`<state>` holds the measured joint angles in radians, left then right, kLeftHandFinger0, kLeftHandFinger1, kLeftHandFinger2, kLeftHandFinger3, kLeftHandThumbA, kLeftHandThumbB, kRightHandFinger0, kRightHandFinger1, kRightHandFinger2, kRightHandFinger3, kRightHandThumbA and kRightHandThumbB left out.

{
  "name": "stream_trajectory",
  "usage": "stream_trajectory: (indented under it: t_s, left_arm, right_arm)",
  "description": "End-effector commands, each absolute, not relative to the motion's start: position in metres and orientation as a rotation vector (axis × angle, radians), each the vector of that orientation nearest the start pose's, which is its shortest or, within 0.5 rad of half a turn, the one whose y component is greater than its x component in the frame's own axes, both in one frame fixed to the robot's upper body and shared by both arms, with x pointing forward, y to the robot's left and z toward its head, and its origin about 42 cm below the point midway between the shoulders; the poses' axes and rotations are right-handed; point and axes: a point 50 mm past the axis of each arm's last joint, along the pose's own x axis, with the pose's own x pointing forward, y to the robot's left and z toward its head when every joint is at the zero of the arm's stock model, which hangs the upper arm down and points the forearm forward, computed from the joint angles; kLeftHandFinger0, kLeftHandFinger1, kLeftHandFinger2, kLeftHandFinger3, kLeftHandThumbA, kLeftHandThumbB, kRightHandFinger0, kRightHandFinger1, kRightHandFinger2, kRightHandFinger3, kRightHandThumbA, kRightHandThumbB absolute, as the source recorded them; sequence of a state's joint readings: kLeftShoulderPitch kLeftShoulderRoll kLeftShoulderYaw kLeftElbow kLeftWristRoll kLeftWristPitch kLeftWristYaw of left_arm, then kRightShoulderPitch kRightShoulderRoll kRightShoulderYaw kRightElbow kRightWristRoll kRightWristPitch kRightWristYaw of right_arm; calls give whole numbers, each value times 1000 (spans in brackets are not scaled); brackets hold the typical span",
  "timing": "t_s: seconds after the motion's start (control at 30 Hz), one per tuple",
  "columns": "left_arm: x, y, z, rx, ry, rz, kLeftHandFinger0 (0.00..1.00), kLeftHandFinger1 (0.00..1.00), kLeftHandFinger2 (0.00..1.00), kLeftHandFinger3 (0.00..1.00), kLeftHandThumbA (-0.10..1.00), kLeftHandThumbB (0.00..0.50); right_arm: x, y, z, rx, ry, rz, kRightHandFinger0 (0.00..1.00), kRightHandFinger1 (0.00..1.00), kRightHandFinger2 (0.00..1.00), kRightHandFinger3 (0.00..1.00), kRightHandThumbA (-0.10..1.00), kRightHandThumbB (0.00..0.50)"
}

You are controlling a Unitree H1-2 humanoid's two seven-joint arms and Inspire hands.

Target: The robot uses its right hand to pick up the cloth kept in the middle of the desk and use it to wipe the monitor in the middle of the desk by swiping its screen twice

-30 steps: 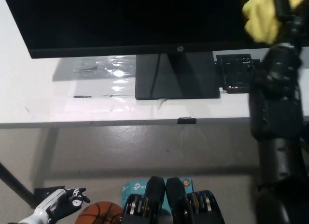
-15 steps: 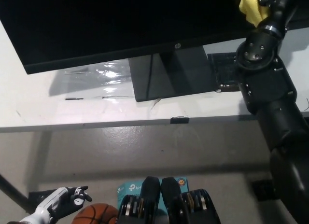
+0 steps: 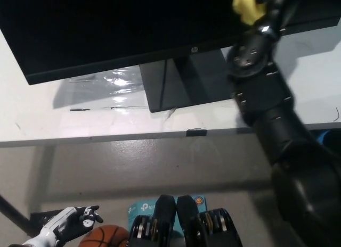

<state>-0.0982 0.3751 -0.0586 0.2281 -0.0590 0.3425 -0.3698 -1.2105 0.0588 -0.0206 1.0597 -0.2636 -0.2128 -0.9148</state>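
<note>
At the top edge of the head view, the yellow cloth (image 3: 245, 6) is pressed against the black screen of the monitor (image 3: 106, 29), right of the screen's middle. It is held by the black right hand (image 3: 265, 1), which is closed on it, though most of that hand is cut off by the frame edge. The black right arm (image 3: 272, 108) is stretched up from the lower right, across the white desk (image 3: 42, 114), and the monitor's lower edge is partly covered by it. The monitor's stand (image 3: 176, 84) is planted on the desk, with a crinkled clear plastic sheet (image 3: 109, 79) just beside it. At the lower left, well below the desk edge, the white left hand (image 3: 68, 223) is seen resting with its fingers loosely spread and nothing held, just beside an orange basketball (image 3: 104, 236). A teal box (image 3: 141, 208) is seen on the floor near the ball.
</note>
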Motion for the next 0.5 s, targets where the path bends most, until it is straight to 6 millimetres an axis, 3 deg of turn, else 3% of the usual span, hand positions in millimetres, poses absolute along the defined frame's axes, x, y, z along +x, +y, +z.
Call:
stream_trajectory:
  t_s: [0.0,0.03,0.17,0.23,0.37,0.4,0.47]
  left_arm:
    - [303,325,62,250,497,-334,1000,1000,1000,1000,-60,147]
    - [303,324,63,251,495,-336,1000,1000,1000,1000,-63,138]
    - [307,322,63,243,493,-344,1000,1000,1000,1000,-67,151]
    - [308,321,65,232,487,-348,1000,1000,1000,1000,-95,140]
    - [312,319,67,234,483,-351,1000,1000,1000,1000,-100,124]
    - [313,318,68,247,481,-352,1000,1000,1000,1000,-64,137]
    - [314,318,68,257,479,-360,1000,1000,1000,1000,-48,144]
  right_arm:
    - [534,-15,394,-70,-602,-426,0,0,89,192,-100,4]
    - [531,-7,394,-70,-605,-416,0,0,61,269,-100,50]
    - [517,26,393,-86,-617,-353,0,0,34,345,-100,17]
    - [510,39,392,-101,-648,-320,0,0,28,298,-100,33]
    - [506,48,392,-123,-660,-296,0,0,34,306,-100,45]
    - [501,57,392,-138,-674,-272,0,0,39,291,-100,6]
    - [501,59,391,-160,-697,-263,0,0,45,266,-100,2]
